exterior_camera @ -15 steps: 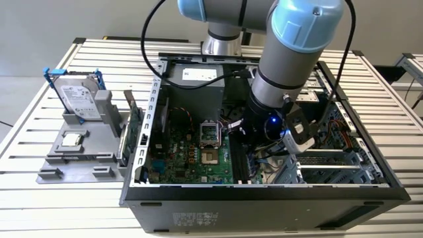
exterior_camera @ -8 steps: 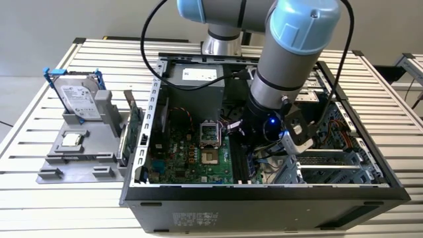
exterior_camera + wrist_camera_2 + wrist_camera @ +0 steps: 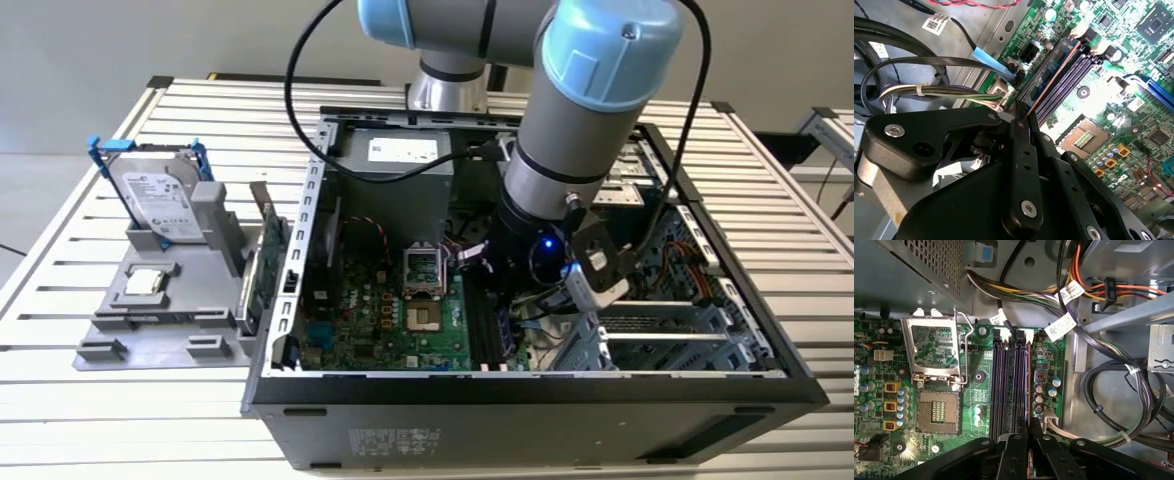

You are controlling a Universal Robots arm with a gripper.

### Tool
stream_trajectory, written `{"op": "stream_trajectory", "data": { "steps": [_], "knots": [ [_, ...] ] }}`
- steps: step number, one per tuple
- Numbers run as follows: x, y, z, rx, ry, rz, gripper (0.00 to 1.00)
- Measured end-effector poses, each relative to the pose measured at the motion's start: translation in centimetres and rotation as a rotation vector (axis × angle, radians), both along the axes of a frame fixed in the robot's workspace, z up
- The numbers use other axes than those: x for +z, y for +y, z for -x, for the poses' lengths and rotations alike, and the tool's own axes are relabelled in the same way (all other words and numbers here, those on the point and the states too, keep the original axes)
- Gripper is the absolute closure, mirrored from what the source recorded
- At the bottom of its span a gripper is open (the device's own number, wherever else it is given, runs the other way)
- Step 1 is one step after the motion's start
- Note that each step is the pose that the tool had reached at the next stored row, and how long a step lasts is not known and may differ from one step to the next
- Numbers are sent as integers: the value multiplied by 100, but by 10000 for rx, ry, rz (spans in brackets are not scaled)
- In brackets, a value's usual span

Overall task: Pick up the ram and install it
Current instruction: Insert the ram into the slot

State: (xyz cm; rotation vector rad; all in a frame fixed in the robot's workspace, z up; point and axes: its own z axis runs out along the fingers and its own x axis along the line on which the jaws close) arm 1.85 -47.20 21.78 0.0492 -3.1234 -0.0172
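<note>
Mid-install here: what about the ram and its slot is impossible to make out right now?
- Seating depth: in the first wrist view the ram shows edge-on, in the second at a slant, so where its lower edge sits against the memory slots is unreadable.
- Near slot latches: in the first wrist view, covered by the tool.
- The far ends of the slots in the exterior view: blocked by the arm.

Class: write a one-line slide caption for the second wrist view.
Gripper holds the ram over the motherboard's memory slots.
</note>
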Motion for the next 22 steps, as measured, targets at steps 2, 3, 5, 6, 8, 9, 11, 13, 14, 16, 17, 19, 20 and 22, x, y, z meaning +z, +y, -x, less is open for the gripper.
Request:
{"op": "stream_trajectory", "data": {
  "steps": [2, 3, 5, 6, 8, 9, 11, 13, 14, 16, 17, 19, 20, 22],
  "knots": [
    [-6, 7, -2, 0, 0, -2, 100],
    [-7, 8, -4, -1, 0, -1, 100],
    [-8, 9, -11, -1, 1, 3, 100],
    [-8, 9, -19, 0, 1, 4, 100],
    [-11, 9, -32, 0, 0, 1, 100],
    [-14, 9, -34, 0, 0, 0, 100],
    [-18, 9, -34, -2, 0, 2, 100],
    [-21, 9, -34, -2, 1, 3, 100],
    [-23, 9, -34, 0, 0, 1, 100],
    [-29, 9, -33, 0, 0, 0, 100],
    [-30, 9, -31, 0, 0, 2, 100],
    [-32, 9, -29, 0, 1, 3, 100],
    [-33, 8, -29, 1, 0, 1, 100],
    [-33, 7, -28, 0, 0, 0, 100]
  ]
}}
